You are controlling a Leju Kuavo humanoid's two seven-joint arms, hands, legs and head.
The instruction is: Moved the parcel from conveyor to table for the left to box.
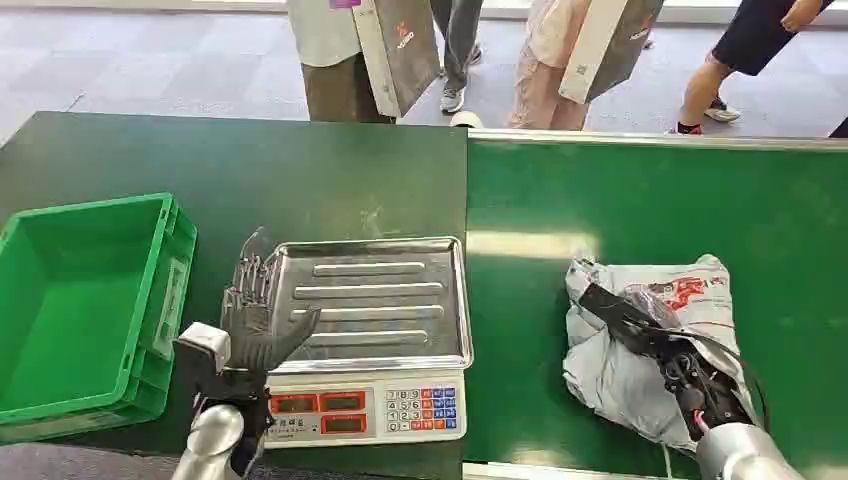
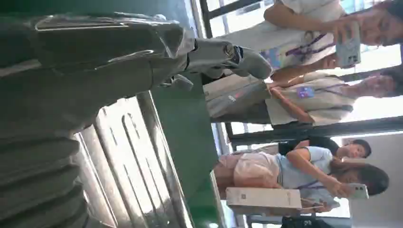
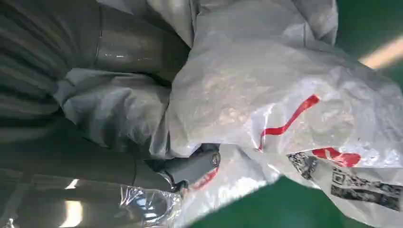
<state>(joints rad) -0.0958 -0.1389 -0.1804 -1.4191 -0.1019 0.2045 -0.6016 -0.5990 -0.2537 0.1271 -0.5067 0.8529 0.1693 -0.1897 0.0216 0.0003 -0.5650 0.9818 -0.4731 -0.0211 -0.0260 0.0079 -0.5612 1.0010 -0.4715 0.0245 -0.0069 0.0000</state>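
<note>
On the conveyor [image 1: 780, 210] at the right of the head view, the parcel [image 1: 620, 375] lies under the right hand [image 1: 655, 335], fingers laid over its top; the left hand [image 1: 255, 315], fingers spread and holding nothing, waits far off by the scale tray [image 1: 385, 300]. The left wrist view repeats that empty hand [image 2: 95, 61] beside the tray [image 2: 128, 161]. In the right wrist view, the right hand [image 3: 142, 118] presses into the crumpled parcel [image 3: 266, 95], apparently gripping it.

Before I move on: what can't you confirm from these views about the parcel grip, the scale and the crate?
- Right hand on the parcel: head view, fingertips hidden in the folds, so grip unconfirmed.
- Parcel label: right wrist view, cut by the edge, blurred.
- Scale readout: head view, too small.
- Green crate: head view, near corner cropped.
</note>
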